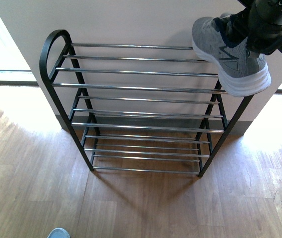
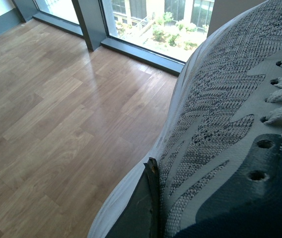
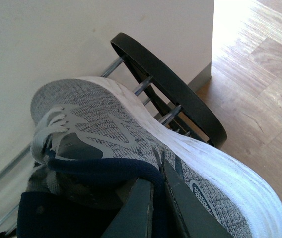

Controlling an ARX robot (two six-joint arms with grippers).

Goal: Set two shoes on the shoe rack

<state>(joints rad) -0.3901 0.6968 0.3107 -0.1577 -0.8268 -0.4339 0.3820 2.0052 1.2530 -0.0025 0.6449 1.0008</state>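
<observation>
One sneaker [image 1: 230, 54] hangs tilted over the right end of the rack's [image 1: 131, 88] top tier, the right gripper [image 3: 157, 174] clamped on its collar. Level it and lower the sole across the rods before releasing. The left gripper [image 2: 153, 210] seems to hold a second sneaker [image 2: 220, 99] over the floor.

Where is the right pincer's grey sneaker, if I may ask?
Front view, upper right: the grey sneaker is at the shoe rack's top-tier right end.
</observation>
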